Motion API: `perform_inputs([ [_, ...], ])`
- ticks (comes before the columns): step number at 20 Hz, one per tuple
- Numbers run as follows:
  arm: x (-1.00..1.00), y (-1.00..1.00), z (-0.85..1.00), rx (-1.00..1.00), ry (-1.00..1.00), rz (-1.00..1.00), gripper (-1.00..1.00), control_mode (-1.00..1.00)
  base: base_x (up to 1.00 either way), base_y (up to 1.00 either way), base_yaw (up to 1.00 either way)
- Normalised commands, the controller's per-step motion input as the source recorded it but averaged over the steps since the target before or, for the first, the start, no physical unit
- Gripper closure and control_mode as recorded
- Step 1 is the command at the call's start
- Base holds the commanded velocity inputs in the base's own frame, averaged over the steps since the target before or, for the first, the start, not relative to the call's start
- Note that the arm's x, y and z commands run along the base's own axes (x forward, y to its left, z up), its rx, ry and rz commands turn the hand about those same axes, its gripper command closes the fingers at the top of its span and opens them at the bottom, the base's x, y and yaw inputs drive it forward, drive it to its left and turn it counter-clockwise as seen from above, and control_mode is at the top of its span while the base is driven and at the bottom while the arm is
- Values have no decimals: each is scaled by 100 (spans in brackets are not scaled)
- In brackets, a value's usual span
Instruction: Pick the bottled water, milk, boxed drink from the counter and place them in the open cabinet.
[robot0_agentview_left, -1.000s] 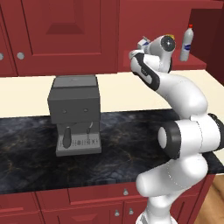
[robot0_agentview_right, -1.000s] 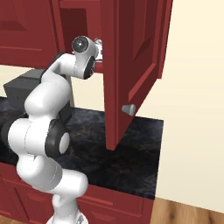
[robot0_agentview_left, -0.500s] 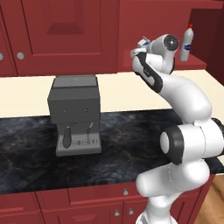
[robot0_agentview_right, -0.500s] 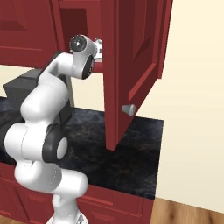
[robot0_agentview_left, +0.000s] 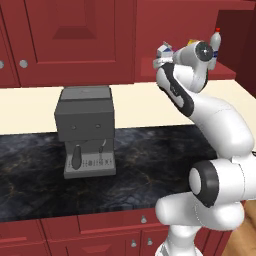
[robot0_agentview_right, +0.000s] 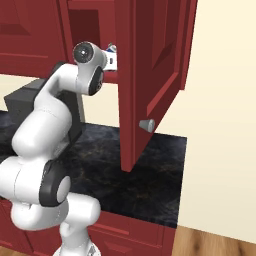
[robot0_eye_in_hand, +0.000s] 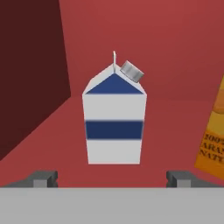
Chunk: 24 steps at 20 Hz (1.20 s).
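The milk (robot0_eye_in_hand: 114, 118), a white gable-top carton with a blue band and a grey cap, stands upright on the red shelf of the open cabinet (robot0_eye_in_hand: 175, 39), straight ahead of my gripper (robot0_eye_in_hand: 111, 178). The gripper is open. Its two fingertips (robot0_eye_in_hand: 43, 178) sit wide apart on either side, clear of the carton. The orange boxed drink (robot0_eye_in_hand: 213, 140) stands at the right edge of the hand view, on the same shelf. The bottled water (robot0_agentview_left: 215, 44) stands upright further right in the cabinet, behind my wrist. The black counter (robot0_agentview_left: 150, 165) lies below.
A grey coffee machine (robot0_agentview_left: 86, 130) stands on the counter to the left of the arm. The cabinet's open door (robot0_agentview_right: 150, 75) hangs out over the counter to the right of my hand. Closed red wall cabinets (robot0_agentview_left: 75, 35) run along the left.
The fingers have spread slightly wider off the milk, which stays standing on the shelf. My wrist has shifted a little to the right in the left base view.
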Motion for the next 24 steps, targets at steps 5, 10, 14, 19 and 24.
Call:
perform_inputs([
  [5, -50, 0, 28, 0, -1, 0, -100, -100, 0, 0, 0],
  [10, -61, 0, 26, 0, 0, 0, -100, -100, 0, 0, 0],
  [14, -73, 0, 15, 0, 0, -1, -100, -100, 0, 0, 0],
  [19, -82, 0, 17, 0, 0, 0, -100, -100, 0, 0, 0],
  [24, -79, 0, 15, 0, 0, 0, -100, -100, 0, 0, 0],
])
